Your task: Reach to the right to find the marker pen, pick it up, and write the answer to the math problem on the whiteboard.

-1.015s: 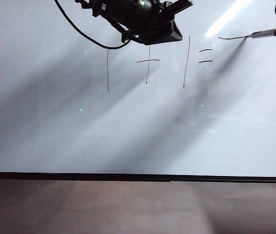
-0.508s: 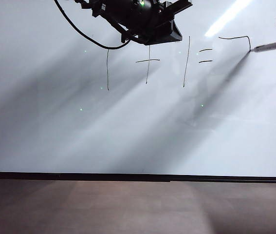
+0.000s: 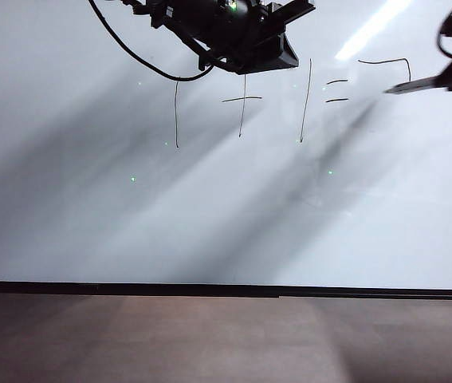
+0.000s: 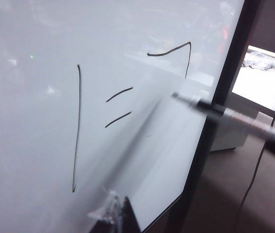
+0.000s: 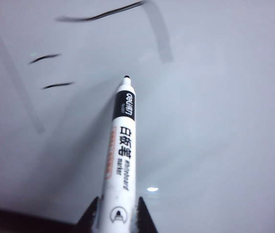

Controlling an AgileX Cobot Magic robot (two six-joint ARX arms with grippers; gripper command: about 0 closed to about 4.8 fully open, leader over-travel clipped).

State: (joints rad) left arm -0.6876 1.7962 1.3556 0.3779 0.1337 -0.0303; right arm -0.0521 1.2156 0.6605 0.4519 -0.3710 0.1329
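The whiteboard (image 3: 210,223) fills the exterior view. On it the math problem (image 3: 241,100) reads one plus one equals. Right of the equals dashes (image 4: 119,107) stands part of the answer (image 3: 393,62): a top stroke with a short downstroke. My right gripper (image 3: 450,78) (image 5: 119,214) is shut on the marker pen (image 5: 122,145) (image 3: 417,82). The pen's dark tip (image 4: 175,95) points at the board, left of and below the downstroke's end; I cannot tell if it touches. My left gripper (image 3: 288,49) (image 4: 119,216) hangs over the plus sign, shut and holding nothing.
The board's black frame (image 3: 210,289) runs along its lower edge, with a brown surface (image 3: 210,339) below it. Past the board's right edge, the left wrist view shows a bright white tabletop (image 4: 266,85) and a thin hanging cable (image 4: 258,165).
The pen drew the short downstroke at the end of the top stroke, then its tip moved left and slightly down. The left arm has not moved.
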